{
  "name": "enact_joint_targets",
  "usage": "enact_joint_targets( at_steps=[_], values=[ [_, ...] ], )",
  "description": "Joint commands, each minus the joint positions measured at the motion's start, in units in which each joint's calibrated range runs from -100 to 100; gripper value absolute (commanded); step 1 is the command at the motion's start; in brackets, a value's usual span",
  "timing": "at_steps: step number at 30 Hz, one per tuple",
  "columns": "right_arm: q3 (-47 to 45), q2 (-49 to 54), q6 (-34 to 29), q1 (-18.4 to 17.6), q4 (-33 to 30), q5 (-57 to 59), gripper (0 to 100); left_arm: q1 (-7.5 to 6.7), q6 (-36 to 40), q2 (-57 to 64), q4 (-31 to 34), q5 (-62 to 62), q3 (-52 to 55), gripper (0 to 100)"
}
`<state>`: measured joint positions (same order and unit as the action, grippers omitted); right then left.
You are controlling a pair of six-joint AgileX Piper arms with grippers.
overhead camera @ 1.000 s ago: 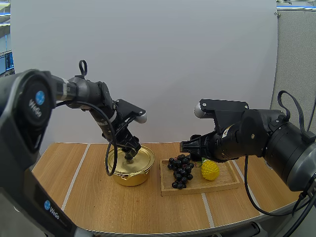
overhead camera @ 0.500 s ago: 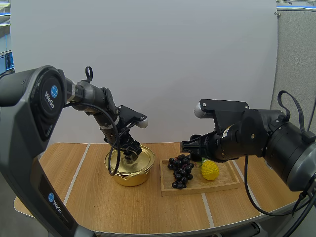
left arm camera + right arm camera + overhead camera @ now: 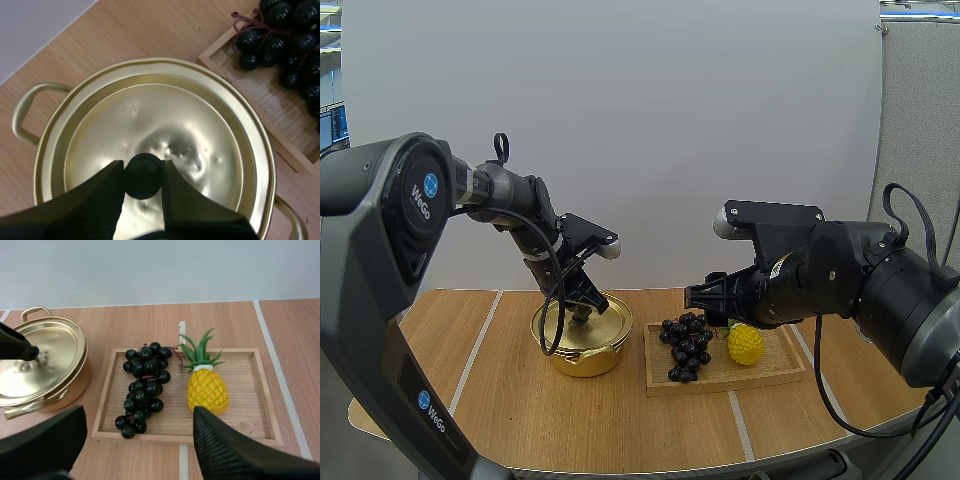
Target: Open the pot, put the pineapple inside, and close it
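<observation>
Pineapple [image 3: 207, 390] lies on the wooden tray [image 3: 245, 390] beside the grapes [image 3: 145, 385]; in the high view its leaves are partly hidden behind the right arm [image 3: 840, 275]. The right gripper [image 3: 139, 412] hangs over the tray, its fingers spread wide and grasping nothing. The pot [image 3: 582, 355] wears its lid [image 3: 150, 115]. The high view hides the black knob [image 3: 143, 176], but the left wrist view shows the left gripper [image 3: 142, 172] pinching it.
</observation>
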<state>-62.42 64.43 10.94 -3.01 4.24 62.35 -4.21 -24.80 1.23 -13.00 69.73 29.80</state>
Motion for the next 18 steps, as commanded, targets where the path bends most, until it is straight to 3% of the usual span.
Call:
enact_joint_targets(
  at_steps=[1, 18],
  values=[
    [0.35, 0.18, -0.27, 0.11, 0.30, 0.44, 100, -0.11, 1.24, 3.87, 0.45, 3.70, -4.50, 0],
    [0.35, 0.18, -0.27, 0.11, 1.08, 0.44, 100, -0.11, 5.11, 19.55, 6.30, 13.95, -40.38, 0]
  ],
)
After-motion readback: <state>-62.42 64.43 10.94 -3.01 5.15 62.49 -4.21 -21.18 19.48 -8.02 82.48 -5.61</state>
